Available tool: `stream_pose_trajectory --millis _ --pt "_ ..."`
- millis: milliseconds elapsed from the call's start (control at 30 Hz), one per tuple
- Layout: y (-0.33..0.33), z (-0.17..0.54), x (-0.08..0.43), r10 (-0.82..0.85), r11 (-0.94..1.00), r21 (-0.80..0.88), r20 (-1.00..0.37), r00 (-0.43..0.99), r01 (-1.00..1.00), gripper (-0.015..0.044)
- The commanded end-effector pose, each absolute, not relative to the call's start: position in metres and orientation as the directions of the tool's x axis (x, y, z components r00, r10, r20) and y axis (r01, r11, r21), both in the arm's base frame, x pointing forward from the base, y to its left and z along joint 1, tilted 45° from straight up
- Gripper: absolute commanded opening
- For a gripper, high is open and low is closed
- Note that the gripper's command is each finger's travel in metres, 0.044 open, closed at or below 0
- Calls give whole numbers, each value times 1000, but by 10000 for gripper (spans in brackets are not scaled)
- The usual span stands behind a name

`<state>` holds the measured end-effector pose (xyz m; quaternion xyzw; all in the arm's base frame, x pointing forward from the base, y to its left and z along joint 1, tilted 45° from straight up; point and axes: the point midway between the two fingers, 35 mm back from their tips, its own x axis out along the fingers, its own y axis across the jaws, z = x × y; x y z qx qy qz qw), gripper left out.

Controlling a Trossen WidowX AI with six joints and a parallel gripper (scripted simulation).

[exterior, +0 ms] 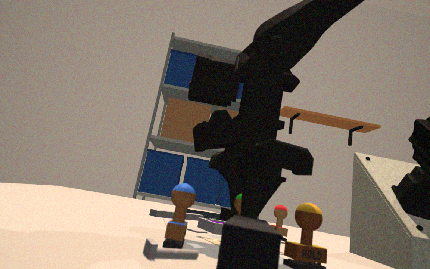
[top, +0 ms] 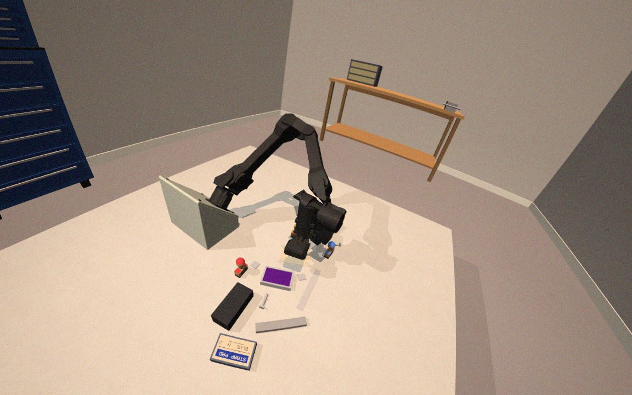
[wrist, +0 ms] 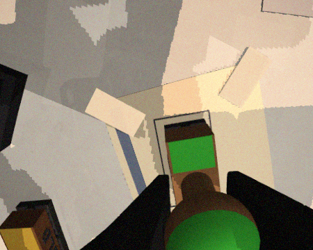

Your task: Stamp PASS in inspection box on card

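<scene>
My gripper (wrist: 197, 183) is shut on the green-topped stamp (wrist: 192, 154) (exterior: 238, 201), one finger on each side of its handle. The stamp's base is over the black-outlined box (wrist: 181, 115) on the cream card (wrist: 247, 149) in the wrist view, covering much of the box. Its underside is hidden, so I cannot tell whether it touches the card or whether there is a print. The purple ink pad (top: 277, 277) (exterior: 217, 222) lies beyond the card. The stamp's lettering is not visible.
Near the card stand a blue stamp (top: 329, 250) (exterior: 176, 230), a yellow HOLD stamp (exterior: 307, 251) (wrist: 15, 239) and a red stamp (top: 241, 267) (exterior: 280, 214). A black block (top: 232, 305), a grey bar (top: 280, 324) and a pad lid (top: 233, 351) lie beyond the pad.
</scene>
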<state>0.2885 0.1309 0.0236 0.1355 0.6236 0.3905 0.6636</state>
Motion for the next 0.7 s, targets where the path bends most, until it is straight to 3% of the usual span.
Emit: stream_pose_trajectory --millis 0,667 --pt "133 23 288 691 655 671 -718 -86 -348 0" --pt "130 26 289 691 655 671 -718 -86 -348 0"
